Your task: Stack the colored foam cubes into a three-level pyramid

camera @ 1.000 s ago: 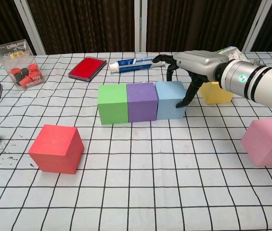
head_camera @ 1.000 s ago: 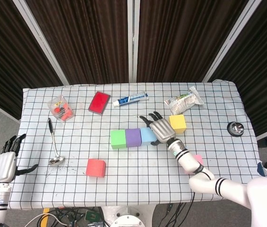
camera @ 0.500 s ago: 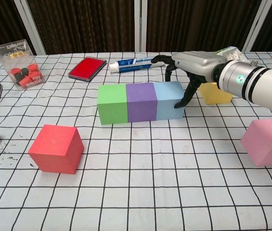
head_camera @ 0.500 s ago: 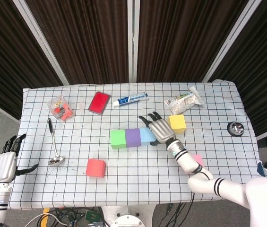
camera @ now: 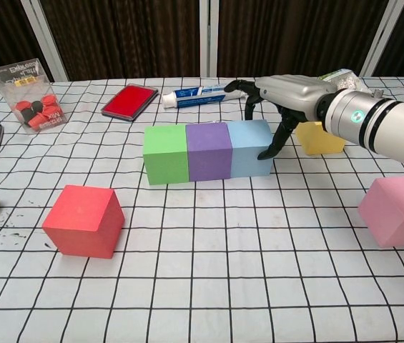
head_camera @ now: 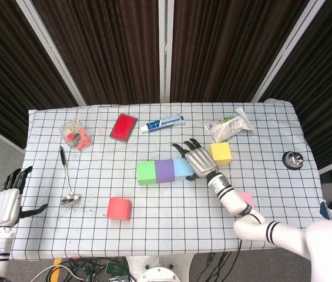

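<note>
A green cube (head_camera: pixel 146 172) (camera: pixel 166 153), a purple cube (head_camera: pixel 165 170) (camera: pixel 209 150) and a light blue cube (head_camera: pixel 181 168) (camera: pixel 250 147) stand touching in a row at mid-table. My right hand (head_camera: pixel 198 160) (camera: pixel 287 93) hovers over the blue cube's right end, fingers spread, its thumb against the cube's right side, holding nothing. A yellow cube (head_camera: pixel 221 153) (camera: pixel 319 138) sits just behind that hand. A pink cube (head_camera: pixel 246 198) (camera: pixel 396 210) lies at the front right, partly hidden by my forearm in the head view. A red cube (head_camera: pixel 118 208) (camera: pixel 84 220) sits at the front left. My left hand (head_camera: pixel 8 200) hangs open beside the table's left edge.
Along the back lie a clear box of caps (head_camera: pixel 76 134), a flat red case (head_camera: pixel 123 127), a toothpaste tube (head_camera: pixel 163 123) and a snack bag (head_camera: pixel 229 125). A spoon (head_camera: pixel 67 176) lies at the left. A small metal object (head_camera: pixel 293 159) sits near the right edge.
The three-cube row has slid slightly to the left with my right hand against the blue cube's end. The left hand has not moved.
</note>
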{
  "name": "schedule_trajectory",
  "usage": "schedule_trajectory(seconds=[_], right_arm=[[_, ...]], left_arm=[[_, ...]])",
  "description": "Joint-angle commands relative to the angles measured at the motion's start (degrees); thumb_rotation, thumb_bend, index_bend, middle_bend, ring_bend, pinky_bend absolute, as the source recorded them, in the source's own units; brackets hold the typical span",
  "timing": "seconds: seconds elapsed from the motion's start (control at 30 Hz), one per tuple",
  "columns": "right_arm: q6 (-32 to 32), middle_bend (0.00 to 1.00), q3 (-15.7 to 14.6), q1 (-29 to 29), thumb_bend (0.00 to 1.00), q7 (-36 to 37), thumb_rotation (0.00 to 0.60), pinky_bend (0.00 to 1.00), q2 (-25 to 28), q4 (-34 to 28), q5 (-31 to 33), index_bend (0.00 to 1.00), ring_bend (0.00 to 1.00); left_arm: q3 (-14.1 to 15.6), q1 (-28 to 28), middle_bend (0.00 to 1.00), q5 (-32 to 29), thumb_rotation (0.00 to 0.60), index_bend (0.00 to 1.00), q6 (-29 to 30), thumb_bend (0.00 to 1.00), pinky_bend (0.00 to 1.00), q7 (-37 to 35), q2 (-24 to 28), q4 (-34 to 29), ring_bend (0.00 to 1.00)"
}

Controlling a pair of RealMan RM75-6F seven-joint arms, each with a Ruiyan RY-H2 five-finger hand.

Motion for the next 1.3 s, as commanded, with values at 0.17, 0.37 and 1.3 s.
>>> schedule_trajectory(seconds=[0.17,0.37,1.3], right_arm=[[0.3,0.5,0.1,0.0,0.05,0.7,0.6,0.0,0.0,0.0,-0.3,0.0,0.09],[0.3,0.5,-0.1,-0.1,0.05,1.1,0.6,0.0,-0.1,0.2,-0.6,0.0,0.09],[0.3,0.5,-0.2,0.0,0.05,1.2,0.6,0.0,-1.2,0.8,-0.7,0.0,0.09]], left_arm=[[0.0,-0.1,0.1,0.0,0.6,0.06,-0.2,0.0,0.07,0.0,0.0,0.0,0.0],[-0.1,-0.1,0.1,0.0,0.6,0.06,-0.2,0.0,0.07,0.1,0.1,-0.1,0.0],[0.0,-0.1,0.1,0.0,0.6,0.06,-0.4,0.0,0.07,0.0,-0.1,0.2,0.0]])
